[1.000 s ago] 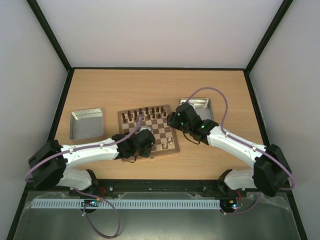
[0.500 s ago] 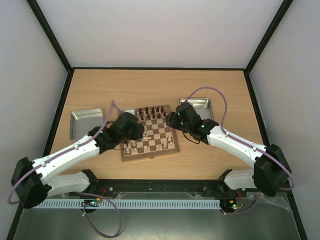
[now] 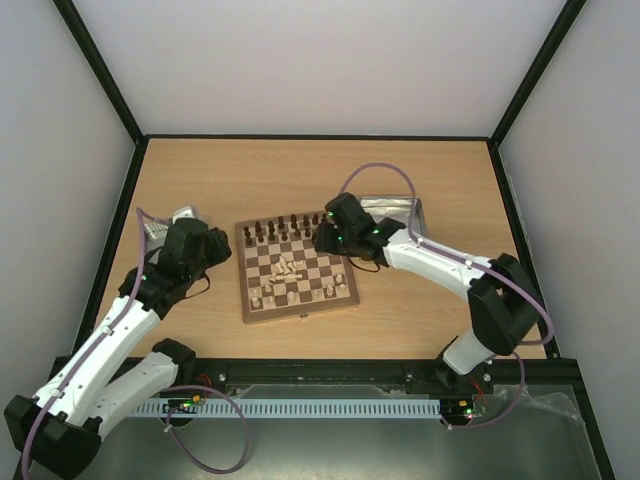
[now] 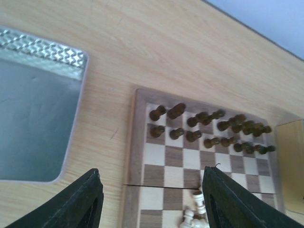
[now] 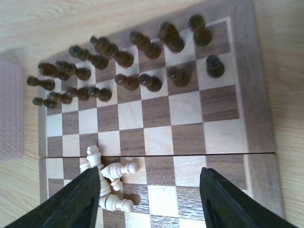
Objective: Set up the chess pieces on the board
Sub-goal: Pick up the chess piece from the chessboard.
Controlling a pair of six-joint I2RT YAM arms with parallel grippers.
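Pale pieces heaped mid-way down the board, several toppled.
The heap sits just below the right jaws, by one fingertip, with the fallen pieces lying roughly along the finger-to-finger line. The right jaws are wide, empty and nearer. The left jaws are equally wide and empty, beside the board's left edge.

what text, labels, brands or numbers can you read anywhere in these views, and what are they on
None: no view shows a readable word, label, brand, number or sign.
The board, the chess pieces, the dark chessmen and the metal tin bear no visible lettering.
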